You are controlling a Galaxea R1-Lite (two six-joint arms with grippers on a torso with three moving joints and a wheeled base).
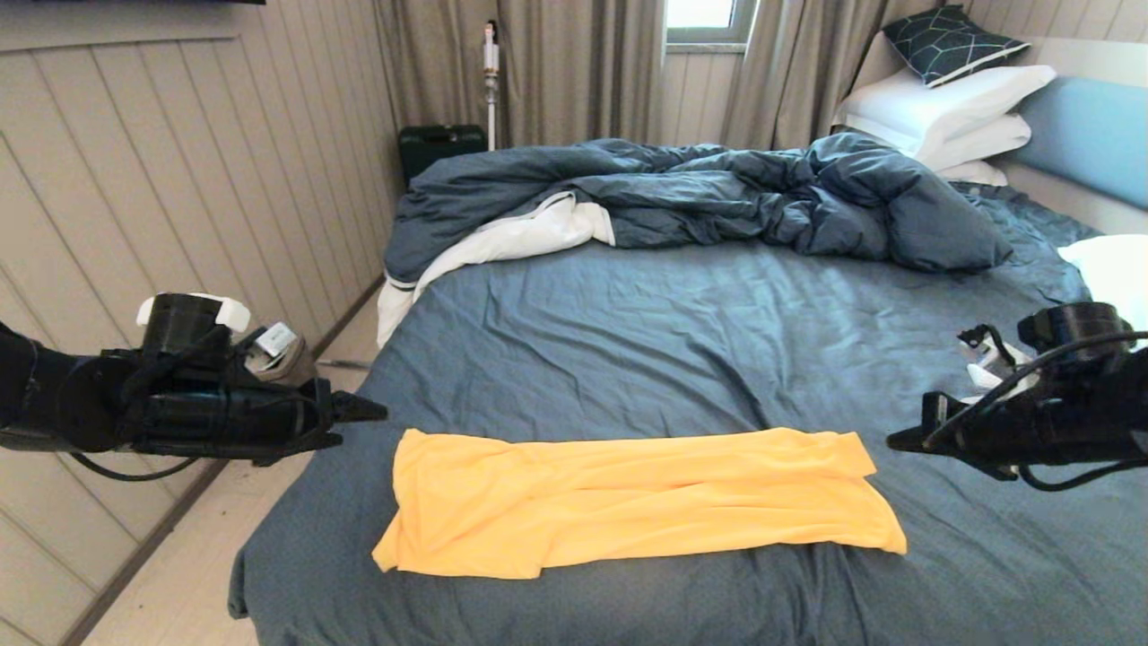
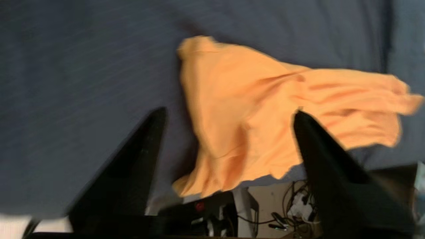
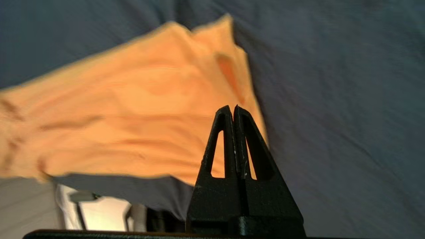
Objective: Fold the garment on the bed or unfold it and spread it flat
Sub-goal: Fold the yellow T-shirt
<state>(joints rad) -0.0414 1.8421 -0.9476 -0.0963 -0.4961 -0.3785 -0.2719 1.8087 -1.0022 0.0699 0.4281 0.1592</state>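
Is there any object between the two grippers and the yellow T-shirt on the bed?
Nothing visible is in the way. The T-shirt lies folded in a long strip on the bed. The left gripper, open, is off its left end; the right gripper, shut, is off its right end. Neither touches it.

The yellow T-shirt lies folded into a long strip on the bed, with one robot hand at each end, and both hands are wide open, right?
Not quite. Only the left hand is open, as the left wrist view shows. The right hand is shut and empty, its fingers pressed together in the right wrist view. The rest holds: the yellow T-shirt lies in a long strip on the bed.
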